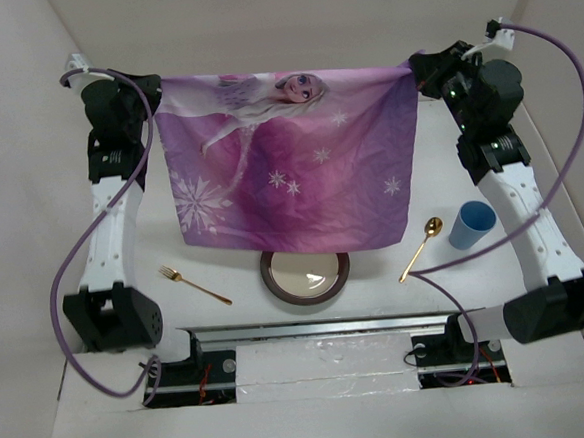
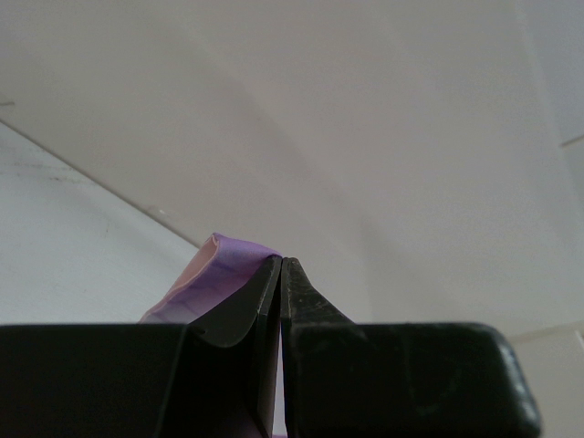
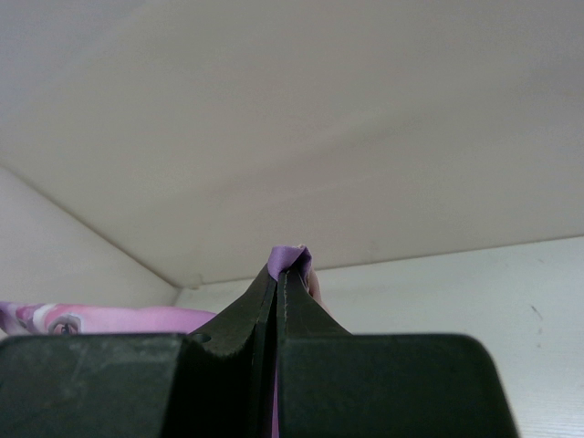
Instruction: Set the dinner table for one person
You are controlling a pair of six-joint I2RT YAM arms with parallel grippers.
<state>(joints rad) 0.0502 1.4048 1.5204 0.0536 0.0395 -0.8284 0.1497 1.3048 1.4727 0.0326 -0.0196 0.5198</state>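
Observation:
A purple snowflake-printed placemat (image 1: 288, 164) hangs stretched between my two grippers above the white dinner table (image 1: 209, 320). My left gripper (image 1: 153, 88) is shut on its top left corner; the purple cloth (image 2: 219, 269) shows beside the closed fingers. My right gripper (image 1: 417, 70) is shut on the top right corner, with a purple fold (image 3: 290, 257) at the fingertips. Below the mat's lower edge lie a brown-rimmed plate (image 1: 305, 275), a gold fork (image 1: 193, 284) to its left, a gold spoon (image 1: 421, 246) and a blue cup (image 1: 471, 225) to its right.
White walls enclose the table at the back and both sides. Purple cables loop beside each arm. A metal rail (image 1: 320, 329) runs along the near edge between the arm bases.

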